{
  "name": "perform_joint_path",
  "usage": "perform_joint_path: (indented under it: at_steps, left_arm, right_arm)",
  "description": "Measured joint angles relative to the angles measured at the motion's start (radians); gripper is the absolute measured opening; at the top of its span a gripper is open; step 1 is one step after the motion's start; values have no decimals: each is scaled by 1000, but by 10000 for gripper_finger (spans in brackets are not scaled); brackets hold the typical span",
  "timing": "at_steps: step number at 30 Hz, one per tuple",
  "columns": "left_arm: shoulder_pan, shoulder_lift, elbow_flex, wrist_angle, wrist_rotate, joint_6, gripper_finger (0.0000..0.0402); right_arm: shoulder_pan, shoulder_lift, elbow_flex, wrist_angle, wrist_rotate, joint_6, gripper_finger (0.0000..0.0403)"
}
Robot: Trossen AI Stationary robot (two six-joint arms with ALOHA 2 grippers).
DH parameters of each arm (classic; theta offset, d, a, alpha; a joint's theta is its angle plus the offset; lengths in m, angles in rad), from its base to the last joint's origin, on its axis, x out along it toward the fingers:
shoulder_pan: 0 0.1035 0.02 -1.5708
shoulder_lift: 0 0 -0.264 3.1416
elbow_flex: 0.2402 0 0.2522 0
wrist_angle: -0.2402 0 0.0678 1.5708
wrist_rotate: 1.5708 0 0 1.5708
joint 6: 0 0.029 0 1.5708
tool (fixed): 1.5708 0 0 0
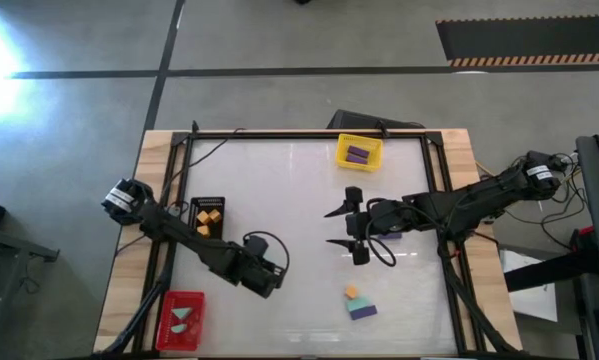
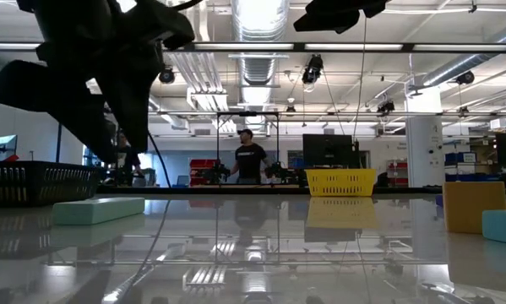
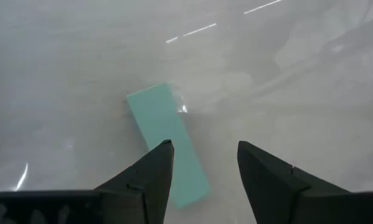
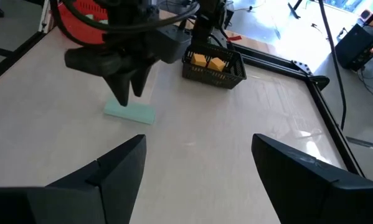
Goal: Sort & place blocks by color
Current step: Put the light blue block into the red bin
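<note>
While left gripper (image 3: 202,165) hangs released over mint-teal bar (image 3: 167,144) flat on table (image 1: 299,180) near black tray (image 1: 208,201), right gripper (image 1: 340,227) waits mid-table, 2 fingers spread, empty.

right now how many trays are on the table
3, placed by the high view: yellow tray at the table's top edge, black tray on the left side, red tray at the bottom-left corner. None seems hidden.
</note>
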Motion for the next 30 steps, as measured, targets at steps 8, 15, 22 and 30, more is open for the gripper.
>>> perform_joint_path:
  at_steps: [8,15,22,30]
  left_arm:
    - [6,6,-9,3,-5,-2,233]
    - [6,105,-6,10,-2,-35,258]
    - [5,155,7,10,17,-47,258]
    - [5,155,7,10,18,-51,258]
  right_arm:
    - [0,0,0,0,0,-6,283]
    - [0,0,0,-8,0,-7,283]
    - [0,0,0,-8,0,-7,283]
    - [0,0,0,-7,0,-6,283]
